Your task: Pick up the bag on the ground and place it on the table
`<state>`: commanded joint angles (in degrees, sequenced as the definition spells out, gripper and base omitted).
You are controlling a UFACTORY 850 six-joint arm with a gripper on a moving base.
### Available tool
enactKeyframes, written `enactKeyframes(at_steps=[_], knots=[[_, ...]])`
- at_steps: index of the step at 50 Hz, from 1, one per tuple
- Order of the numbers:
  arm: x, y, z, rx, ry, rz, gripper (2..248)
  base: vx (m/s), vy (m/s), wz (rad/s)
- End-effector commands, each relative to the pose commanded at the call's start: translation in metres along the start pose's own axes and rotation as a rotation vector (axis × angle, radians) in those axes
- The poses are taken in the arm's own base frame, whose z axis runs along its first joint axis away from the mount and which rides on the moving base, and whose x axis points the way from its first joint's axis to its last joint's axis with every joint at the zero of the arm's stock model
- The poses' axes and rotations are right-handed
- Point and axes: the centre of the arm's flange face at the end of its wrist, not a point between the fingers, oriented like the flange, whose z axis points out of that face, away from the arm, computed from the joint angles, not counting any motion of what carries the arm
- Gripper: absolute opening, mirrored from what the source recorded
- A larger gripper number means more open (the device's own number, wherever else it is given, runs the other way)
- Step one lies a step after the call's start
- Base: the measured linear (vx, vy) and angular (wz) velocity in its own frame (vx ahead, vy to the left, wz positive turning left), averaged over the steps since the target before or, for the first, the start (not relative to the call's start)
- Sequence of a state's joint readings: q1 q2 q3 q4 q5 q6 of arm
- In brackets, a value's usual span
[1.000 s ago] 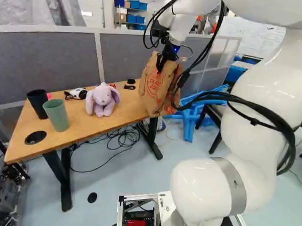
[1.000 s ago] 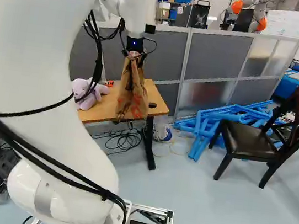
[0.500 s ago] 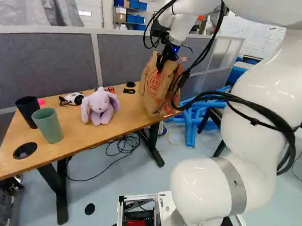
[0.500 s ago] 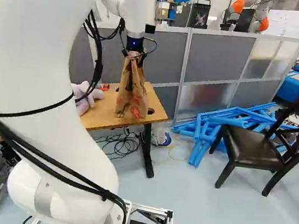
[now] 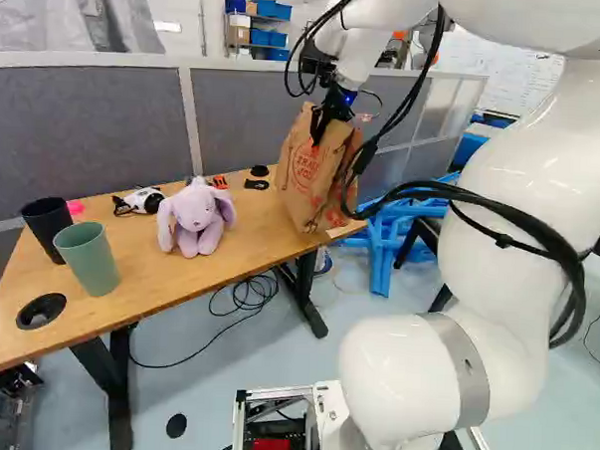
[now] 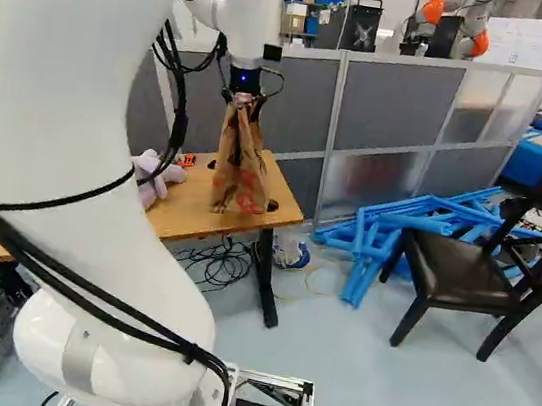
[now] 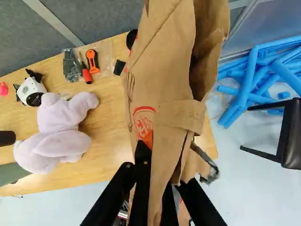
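High over the right end of the table (image 5: 194,260), my gripper (image 5: 332,117) points down in the left base view, clamped on the top of the brown paper bag (image 5: 307,180). The bag hangs upright with red print on its side; whether its bottom touches the tabletop I cannot tell. In the wrist view the gripper (image 7: 156,186) has a finger on either side of the crumpled paper of the bag (image 7: 174,80), which covers much of the table's end.
On the table are a purple plush rabbit (image 5: 198,219), a green cup (image 5: 87,258), a black cup (image 5: 47,226), a small white-and-black toy (image 5: 142,199) and tools (image 7: 91,63). Blue tubes (image 6: 388,235) and a dark chair (image 6: 463,271) stand right of it. Another robot (image 6: 464,18) is behind the partition.
The base has moved, bringing the table nearer and shifting it leftward in the left base view. The arm keeps its pose, and the bag stays in the gripper, now further over the table's end.
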<state>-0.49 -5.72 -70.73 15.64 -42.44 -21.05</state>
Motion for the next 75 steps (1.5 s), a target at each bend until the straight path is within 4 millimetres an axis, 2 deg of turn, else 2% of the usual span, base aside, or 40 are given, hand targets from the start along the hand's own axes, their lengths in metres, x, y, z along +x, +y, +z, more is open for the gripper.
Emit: enactKeyframes(at_steps=[21, 22, 26, 27, 32, 33, 37, 38, 42, 43, 48, 49, 53, 54, 75], knots=[[0.000, 0.000, 0.000, 0.000, 0.000, 0.000, 25, 0.000, 0.000, 0.000], [0.000, 0.000, 0.000, 0.000, 0.000, 0.000, 54, 0.000, 0.000, 0.000], [0.000, 0.000, 0.000, 0.000, 0.000, 0.000, 54, 0.000, 0.000, 0.000], [0.000, 0.000, 0.000, 0.000, 0.000, 0.000, 89, 0.000, 0.000, 0.000], [0.000, 0.000, 0.000, 0.000, 0.000, 0.000, 89, 0.000, 0.000, 0.000], [0.000, 0.000, 0.000, 0.000, 0.000, 0.000, 124, 0.000, 0.000, 0.000], [0.000, 0.000, 0.000, 0.000, 0.000, 0.000, 124, 0.000, 0.000, 0.000], [0.000, 0.000, 0.000, 0.000, 0.000, 0.000, 160, 0.000, 0.000, 0.000], [0.000, 0.000, 0.000, 0.000, 0.000, 0.000, 160, 0.000, 0.000, 0.000], [0.000, 0.000, 0.000, 0.000, 0.000, 0.000, 196, 0.000, 0.000, 0.000], [0.000, 0.000, 0.000, 0.000, 0.001, 0.000, 196, 0.000, 0.000, 0.000], [0.000, 0.000, -0.001, 0.000, 0.001, 0.000, 233, 0.000, 0.000, 0.000], [0.000, -0.001, -0.004, -0.001, 0.008, -0.001, 233, 0.000, 0.000, 0.000], [0.000, -0.001, -0.006, -0.002, 0.010, -0.002, 247, 0.000, 0.000, 0.000], [-0.002, -0.007, -0.036, -0.010, 0.060, -0.011, 247, 0.000, 0.000, 0.000]])
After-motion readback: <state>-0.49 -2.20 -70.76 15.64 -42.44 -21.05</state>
